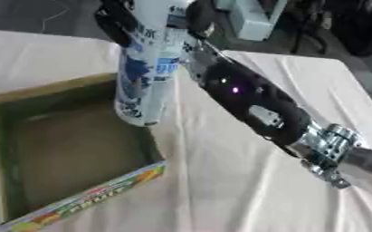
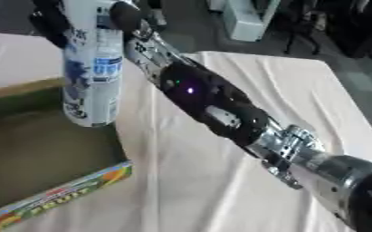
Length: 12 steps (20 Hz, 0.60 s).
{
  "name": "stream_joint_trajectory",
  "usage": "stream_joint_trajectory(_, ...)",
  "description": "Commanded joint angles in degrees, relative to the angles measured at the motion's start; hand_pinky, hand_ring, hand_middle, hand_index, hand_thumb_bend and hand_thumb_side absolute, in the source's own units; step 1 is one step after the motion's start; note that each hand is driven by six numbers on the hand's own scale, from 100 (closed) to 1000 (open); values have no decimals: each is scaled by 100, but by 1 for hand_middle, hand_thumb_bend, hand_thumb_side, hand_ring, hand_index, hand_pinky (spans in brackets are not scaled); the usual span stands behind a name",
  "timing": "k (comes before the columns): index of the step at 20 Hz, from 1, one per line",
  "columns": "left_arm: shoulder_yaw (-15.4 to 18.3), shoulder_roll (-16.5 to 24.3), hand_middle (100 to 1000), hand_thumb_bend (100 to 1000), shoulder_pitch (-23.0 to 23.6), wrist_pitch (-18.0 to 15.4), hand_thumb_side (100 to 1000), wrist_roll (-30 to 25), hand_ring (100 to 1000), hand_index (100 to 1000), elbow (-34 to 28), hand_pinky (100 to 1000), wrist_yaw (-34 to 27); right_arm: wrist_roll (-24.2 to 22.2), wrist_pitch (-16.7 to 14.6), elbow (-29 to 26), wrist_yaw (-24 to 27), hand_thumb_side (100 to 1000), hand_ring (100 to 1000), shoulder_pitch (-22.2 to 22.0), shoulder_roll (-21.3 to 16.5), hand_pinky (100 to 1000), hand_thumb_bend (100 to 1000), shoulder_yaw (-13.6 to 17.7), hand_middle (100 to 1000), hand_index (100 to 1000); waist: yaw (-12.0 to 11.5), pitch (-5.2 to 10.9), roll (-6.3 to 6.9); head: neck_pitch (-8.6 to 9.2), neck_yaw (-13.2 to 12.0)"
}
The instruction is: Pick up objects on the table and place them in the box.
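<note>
A tall white can with blue print (image 1: 147,77) hangs upright above the right side of the cardboard box (image 1: 82,204), its bottom just over the box's right wall. My right hand (image 1: 193,16) is curled round the top of the can, with dark fingers (image 1: 113,22) showing on its left side. The right arm (image 1: 260,113) reaches in from the lower right across the white tablecloth. The box is open, with an olive-brown inside and a colourful printed front wall. My left hand shows in neither view.
A white cloth (image 1: 220,190) covers the table around the box. Beyond the table's far edge stand a pale blue-white object (image 1: 248,18) and dark furniture on the floor. The table's right edge runs diagonally at the upper right.
</note>
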State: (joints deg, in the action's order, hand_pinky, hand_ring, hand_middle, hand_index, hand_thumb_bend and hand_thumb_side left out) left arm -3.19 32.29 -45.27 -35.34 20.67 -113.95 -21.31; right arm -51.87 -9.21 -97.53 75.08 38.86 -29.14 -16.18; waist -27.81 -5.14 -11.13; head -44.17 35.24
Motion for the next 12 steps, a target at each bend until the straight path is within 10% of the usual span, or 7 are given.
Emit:
stream_joint_trajectory(1, 110, 8, 827, 167, -208, -21, 1000, 15, 811, 796, -64, 788, -50, -10, 114, -178, 167, 100, 100, 91, -62, 100, 601, 37, 100, 170, -35, 105, 27, 5, 12)
stream_joint_trajectory(12, 117, -134, 822, 166, -715, -84, 1000, -97, 802, 798, -64, 792, -230, -10, -344, 349, 6, 100, 100, 126, -148, 100, 642, 273, 100, 160, -299, 197, -180, 5, 338)
